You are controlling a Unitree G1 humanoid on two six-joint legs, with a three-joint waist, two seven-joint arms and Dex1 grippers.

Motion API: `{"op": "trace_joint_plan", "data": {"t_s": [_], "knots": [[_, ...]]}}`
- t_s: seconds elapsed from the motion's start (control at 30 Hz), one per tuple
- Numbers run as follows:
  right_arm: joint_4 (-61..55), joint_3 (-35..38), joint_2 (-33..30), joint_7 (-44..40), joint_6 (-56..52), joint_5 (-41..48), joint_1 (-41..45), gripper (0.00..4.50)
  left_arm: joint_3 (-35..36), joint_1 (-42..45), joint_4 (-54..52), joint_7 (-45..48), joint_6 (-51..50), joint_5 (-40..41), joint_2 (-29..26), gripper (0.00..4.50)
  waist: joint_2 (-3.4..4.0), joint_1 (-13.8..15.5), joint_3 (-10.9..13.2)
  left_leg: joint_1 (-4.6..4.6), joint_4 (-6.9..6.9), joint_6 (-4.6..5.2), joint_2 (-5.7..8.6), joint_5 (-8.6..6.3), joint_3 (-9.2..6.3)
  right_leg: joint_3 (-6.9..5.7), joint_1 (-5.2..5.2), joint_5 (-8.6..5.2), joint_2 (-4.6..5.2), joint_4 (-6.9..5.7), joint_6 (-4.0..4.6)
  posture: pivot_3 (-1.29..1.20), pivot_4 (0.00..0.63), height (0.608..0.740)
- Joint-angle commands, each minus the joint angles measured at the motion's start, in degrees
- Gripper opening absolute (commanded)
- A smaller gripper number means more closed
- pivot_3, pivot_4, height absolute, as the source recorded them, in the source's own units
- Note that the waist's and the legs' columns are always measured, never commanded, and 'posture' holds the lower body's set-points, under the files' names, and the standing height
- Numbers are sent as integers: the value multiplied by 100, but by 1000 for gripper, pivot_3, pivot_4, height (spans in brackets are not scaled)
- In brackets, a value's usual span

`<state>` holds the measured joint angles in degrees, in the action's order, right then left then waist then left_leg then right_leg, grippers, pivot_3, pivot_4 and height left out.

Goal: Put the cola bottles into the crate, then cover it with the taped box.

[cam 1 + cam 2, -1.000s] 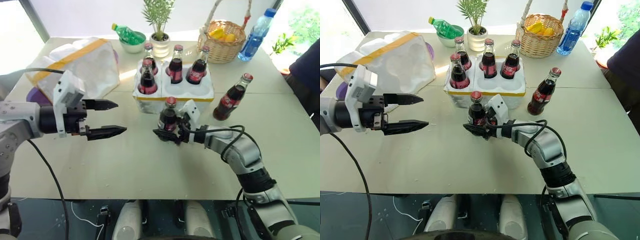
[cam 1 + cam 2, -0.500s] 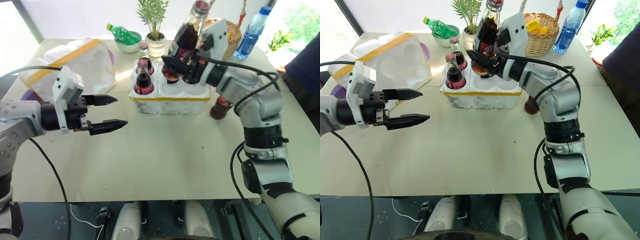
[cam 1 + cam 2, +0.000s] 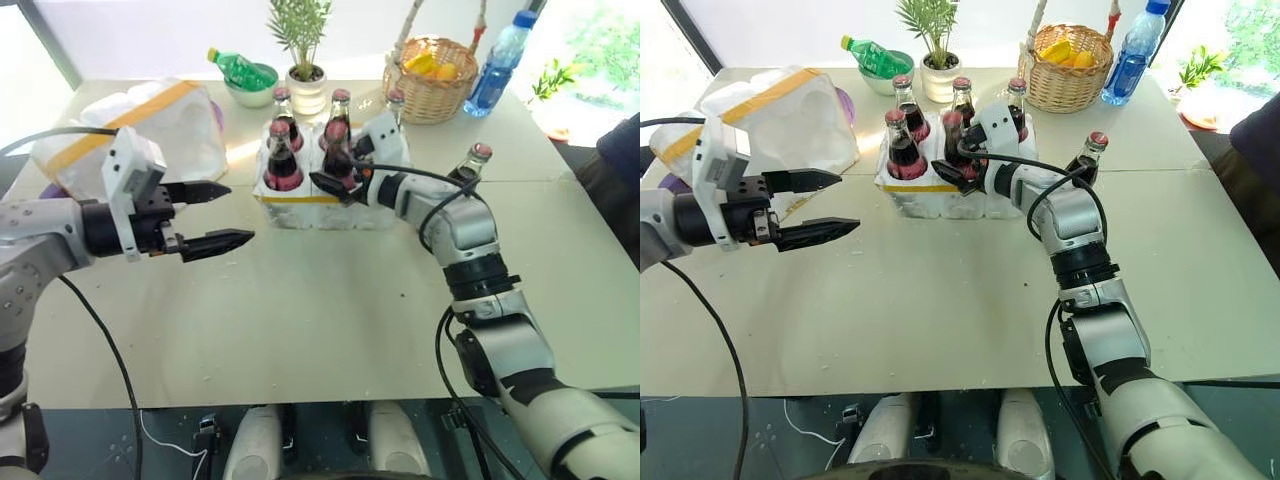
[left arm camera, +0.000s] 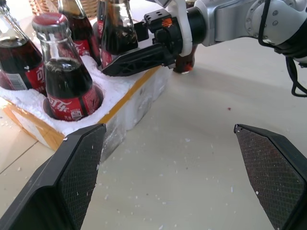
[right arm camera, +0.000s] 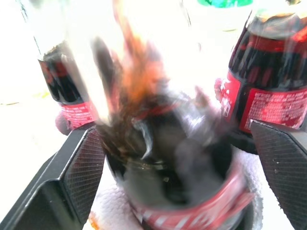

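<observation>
The crate (image 3: 300,205), a low white foam block with a yellow tape band, stands mid-table and holds several cola bottles. One of them (image 3: 334,150) stands in the front middle hole. My right gripper (image 3: 335,178) is open around it, both fingers (image 5: 79,177) close beside it. Another cola bottle (image 3: 467,168) stands on the table to the right of the crate. My left gripper (image 3: 238,212) hovers open and empty to the left of the crate. The taped box (image 3: 150,125) lies at the far left.
Along the back edge are a bowl with a green bottle (image 3: 240,70), a potted plant (image 3: 305,90), a wicker basket (image 3: 435,80) and a blue-capped water bottle (image 3: 490,65). A person's dark sleeve (image 3: 625,150) shows at the right edge.
My right gripper lifted a cola bottle from the table in front of the crate, carried it over, lowered it into the front middle hole and opened. The left gripper stayed put.
</observation>
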<state>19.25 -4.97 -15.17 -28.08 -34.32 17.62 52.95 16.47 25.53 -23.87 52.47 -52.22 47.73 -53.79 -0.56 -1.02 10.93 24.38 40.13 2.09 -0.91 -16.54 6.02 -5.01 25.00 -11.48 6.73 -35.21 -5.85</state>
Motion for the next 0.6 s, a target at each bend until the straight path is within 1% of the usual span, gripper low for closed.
{"op": "trace_joint_plan", "data": {"t_s": [0.03,0.1,0.2,0.3,0.37,0.47,0.6], "knots": [[-818,410,-439,-25,-335,89,-239,4420,15,266,-74,-80,15,290,141,4500,0,49,0,1,0,-1,0,1,-3,0,0,0,2,0,0,0,150,740],[-1545,559,-788,-98,-785,239,-536,4420,-64,412,-22,-183,-41,395,286,4500,-1,99,0,5,0,-1,4,1,-6,-1,0,0,7,0,0,0,150,740],[-3114,1062,-1428,-135,-1835,777,-1163,4420,-332,597,19,-150,4,417,475,4500,1,159,0,4,-1,0,5,0,-4,0,-1,0,8,4,-1,0,150,740],[-4412,1656,-1855,-22,-2918,1325,-1858,4420,-631,841,188,-26,40,426,691,4500,0,165,0,2,-4,0,3,0,-3,-1,1,-1,2,3,1,0,150,740],[-5084,2075,-2045,64,-3552,1614,-2336,4420,-911,996,310,144,175,266,783,4500,-3,155,-2,-2,-3,0,2,1,-3,-1,-3,-1,-1,3,2,0,150,740],[-5729,2712,-2130,253,-4147,1833,-2954,4420,-1260,1223,496,403,379,52,895,4500,-3,157,-3,-6,-2,1,3,0,2,1,-4,-2,0,9,3,0,150,740],[-5810,3105,-2025,660,-4206,1623,-3374,4420,-1490,1501,772,644,550,-136,1002,4500,-3,162,-3,-6,0,2,4,-1,2,4,-2,-2,2,9,4,0,150,740]]}}
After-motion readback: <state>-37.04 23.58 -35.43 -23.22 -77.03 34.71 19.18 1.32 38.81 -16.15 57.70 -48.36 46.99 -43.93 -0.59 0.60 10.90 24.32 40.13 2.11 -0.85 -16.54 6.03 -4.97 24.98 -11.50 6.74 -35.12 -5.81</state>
